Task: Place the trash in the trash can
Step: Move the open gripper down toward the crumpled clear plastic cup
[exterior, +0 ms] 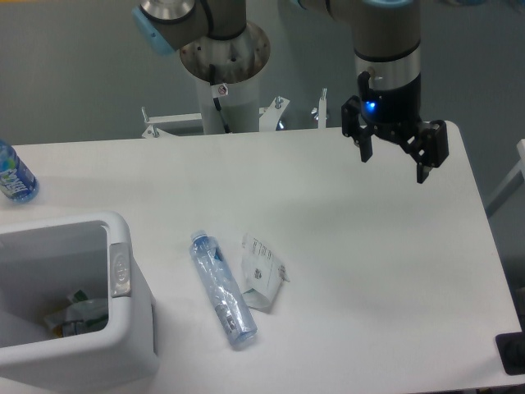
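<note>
Nearest the camera, the bin point(123, 345) occupies the table's point(369, 287) front-left corner; a grey oval mark sits on its right rim edge. Some crumpled waste point(78, 316) lies at the bin's bottom. To the right of the bin, the bottle point(222, 287) lies flat on the table, set diagonally. The packet point(262, 271) lies flat just beside the bottle's right side, printed label up; whether the two touch cannot be told. Both items are outside the bin. A second bottle point(15, 174) with a blue-green label sits at the table's left edge, partly out of frame. The gripper point(394, 158) hangs above the table's far-right area, well apart from both items. Its fingers point(424, 171) are spread and hold nothing.
</note>
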Action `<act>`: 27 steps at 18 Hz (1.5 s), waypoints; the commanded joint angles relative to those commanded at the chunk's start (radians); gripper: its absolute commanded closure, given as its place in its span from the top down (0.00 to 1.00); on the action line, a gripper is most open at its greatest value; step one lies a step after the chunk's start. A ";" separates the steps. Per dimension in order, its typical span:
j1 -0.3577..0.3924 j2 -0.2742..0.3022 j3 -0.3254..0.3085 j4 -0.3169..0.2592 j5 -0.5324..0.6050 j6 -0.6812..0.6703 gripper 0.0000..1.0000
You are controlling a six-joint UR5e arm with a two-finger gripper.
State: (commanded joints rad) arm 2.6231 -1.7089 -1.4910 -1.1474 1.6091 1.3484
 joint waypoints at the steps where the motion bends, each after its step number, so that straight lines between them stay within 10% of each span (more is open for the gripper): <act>1: -0.002 0.000 -0.002 0.002 0.000 0.000 1.00; 11: -0.014 -0.015 -0.009 0.005 0.000 -0.103 1.00; 27: -0.176 -0.097 -0.225 0.094 -0.009 -0.388 1.00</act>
State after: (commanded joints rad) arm 2.4467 -1.8055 -1.7164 -1.0539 1.5999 0.9603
